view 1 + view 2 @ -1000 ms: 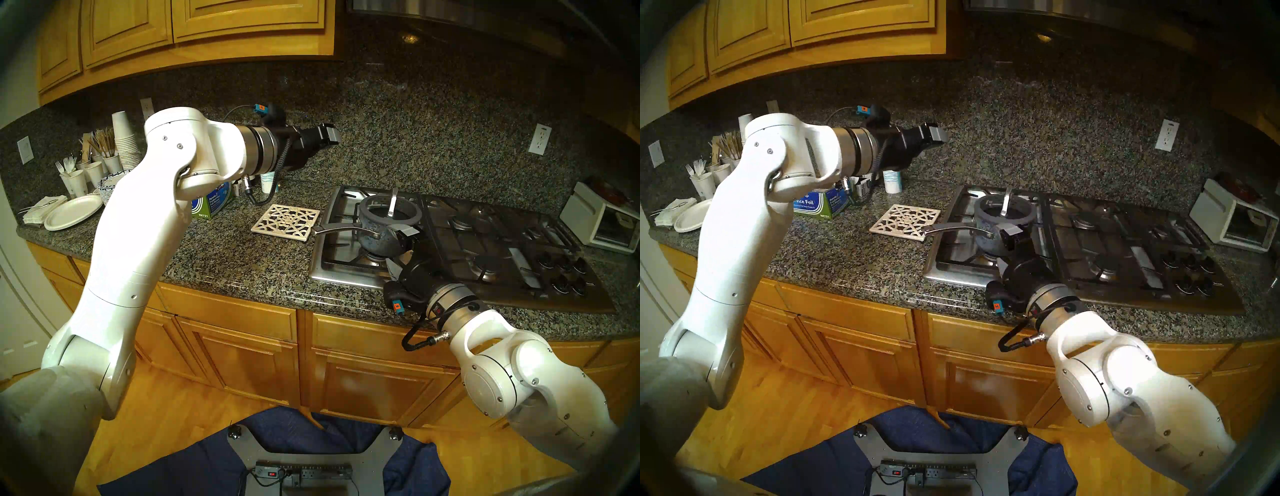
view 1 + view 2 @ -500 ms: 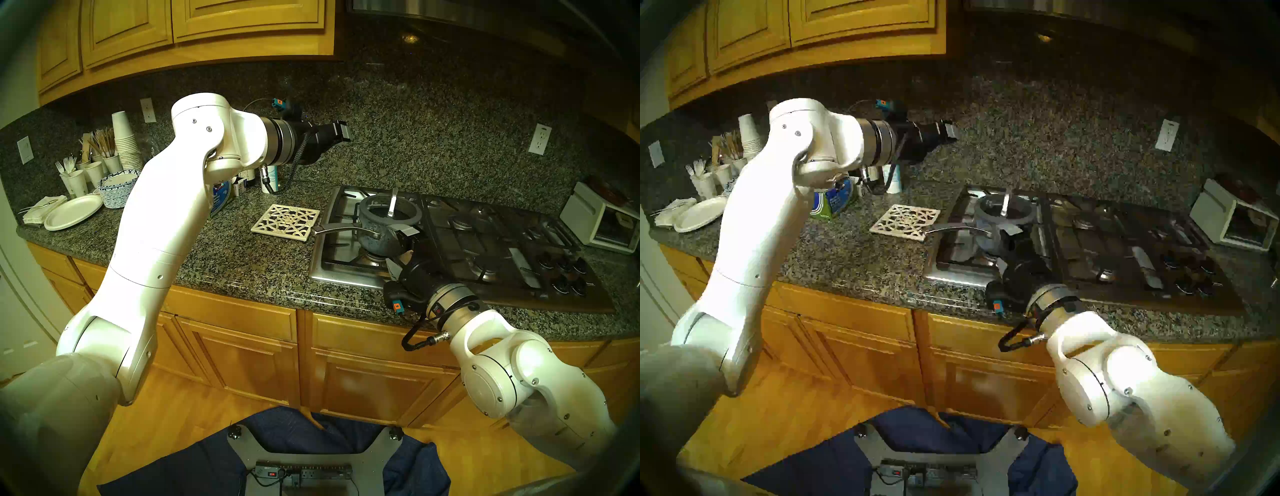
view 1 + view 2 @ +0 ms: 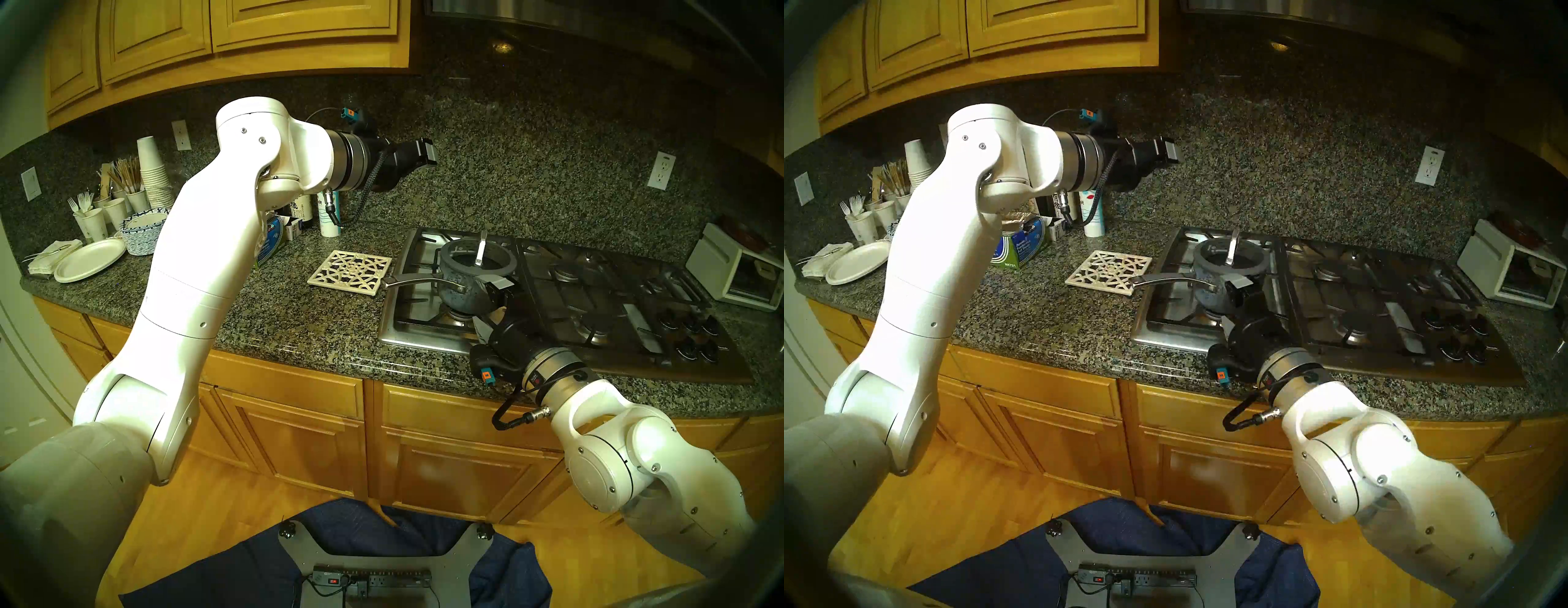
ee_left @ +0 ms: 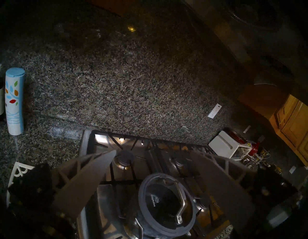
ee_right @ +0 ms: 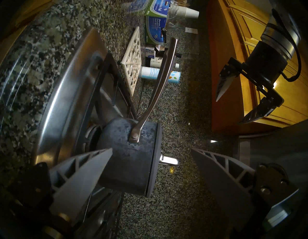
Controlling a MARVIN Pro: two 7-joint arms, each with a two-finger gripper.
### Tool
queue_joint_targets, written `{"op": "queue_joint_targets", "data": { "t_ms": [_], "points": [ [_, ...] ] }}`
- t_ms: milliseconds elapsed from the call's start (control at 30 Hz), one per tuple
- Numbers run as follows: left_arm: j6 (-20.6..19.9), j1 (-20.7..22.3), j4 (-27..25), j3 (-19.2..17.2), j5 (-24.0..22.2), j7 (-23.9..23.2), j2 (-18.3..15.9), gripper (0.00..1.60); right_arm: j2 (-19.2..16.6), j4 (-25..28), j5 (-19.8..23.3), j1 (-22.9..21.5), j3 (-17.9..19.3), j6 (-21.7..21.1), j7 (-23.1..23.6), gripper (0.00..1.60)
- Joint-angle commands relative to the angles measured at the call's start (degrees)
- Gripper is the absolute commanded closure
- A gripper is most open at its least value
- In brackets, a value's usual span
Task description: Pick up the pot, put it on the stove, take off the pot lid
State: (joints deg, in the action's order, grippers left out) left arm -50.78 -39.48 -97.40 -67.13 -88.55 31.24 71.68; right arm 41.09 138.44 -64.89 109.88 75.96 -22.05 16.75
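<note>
Looking over the stove (image 3: 602,297), I find the first two steps done, as I judge it: the pot (image 3: 460,291) stands on the front left burner grate, its long handle (image 3: 413,281) reaching out toward the white trivet (image 3: 350,271) on the counter. What is left is the pot lid (image 4: 166,203), seated on the rim with its loop handle upright. My right pincer (image 5: 151,165) stands just beside the pot wall, spread wide and gripping nothing. My left pincer (image 4: 155,168) hangs high above the stove's left side, also spread wide and empty, well apart from the lid.
</note>
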Motion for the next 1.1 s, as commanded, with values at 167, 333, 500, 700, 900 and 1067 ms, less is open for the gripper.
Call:
{"op": "queue_joint_targets", "data": {
  "t_ms": [167,333,500,700,900,1067],
  "points": [
    [-0.65,6.27,6.61,0.38,-2.08,-3.06,5.06,0.00,0.02,1.56,-0.29,-0.79,0.99,0.02,-1.08,0.00],
    [-2.28,6.87,8.86,-0.26,-5.26,-3.36,6.51,0.00,0.02,1.56,-0.29,-0.81,0.97,0.02,-1.04,0.00],
    [-4.12,7.29,10.74,-1.69,-8.95,-3.10,7.48,0.00,0.03,1.56,-0.30,-0.83,0.96,0.02,-1.02,0.00],
    [-4.22,7.97,13.53,-3.26,-13.98,-1.45,8.25,0.00,0.03,1.56,-0.30,-0.81,0.97,0.02,-1.03,0.00],
    [-4.22,8.57,15.75,-3.95,-18.86,1.26,8.18,0.00,0.02,1.56,-0.29,-0.79,1.00,0.03,-1.07,0.00],
    [-4.22,8.49,16.94,-3.94,-23.44,5.17,7.96,0.00,0.02,1.56,-0.29,-0.76,1.02,0.04,-1.11,0.00]
  ]
}}
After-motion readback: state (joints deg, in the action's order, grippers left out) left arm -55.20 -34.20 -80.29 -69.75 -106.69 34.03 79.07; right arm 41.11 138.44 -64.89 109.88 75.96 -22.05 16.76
